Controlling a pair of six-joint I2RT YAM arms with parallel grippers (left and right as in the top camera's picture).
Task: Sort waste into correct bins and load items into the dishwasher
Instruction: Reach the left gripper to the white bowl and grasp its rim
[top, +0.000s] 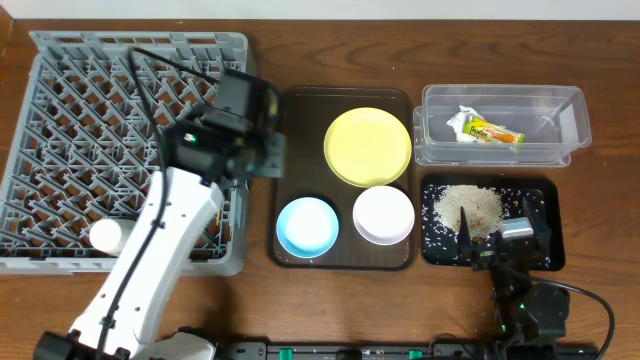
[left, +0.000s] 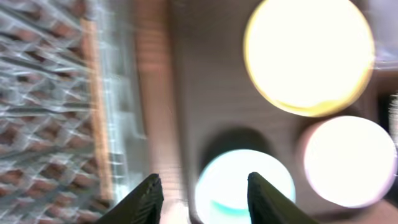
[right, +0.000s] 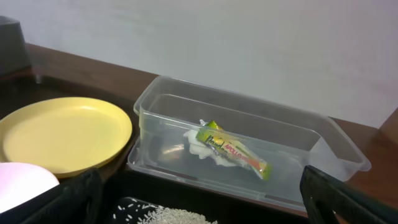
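The grey dish rack (top: 60, 150) stands at the left with a white cup (top: 105, 235) in its front corner and a thin wooden stick, seemingly chopsticks (top: 218, 212), by its right wall. My left gripper (top: 268, 148) hangs open and empty between the rack and the brown tray; its view is blurred, with the light blue bowl (left: 245, 186) showing between its jaws. The yellow plate (top: 368, 146), blue bowl (top: 307, 225) and white bowl (top: 384, 214) sit on the brown tray. The clear tub (top: 500, 152) holds the wrapper (top: 493, 131) and white paper (top: 460, 122). My right gripper (top: 500, 234) is open over the black tray (top: 553, 225).
The brown serving tray (top: 290, 110) lies mid-table between rack and bins. Rice grains (top: 468, 208) are heaped in the black tray. In the right wrist view the tub (right: 336, 140), wrapper (right: 236, 152) and plate (right: 59, 134) lie ahead of my open right jaws (right: 199, 190).
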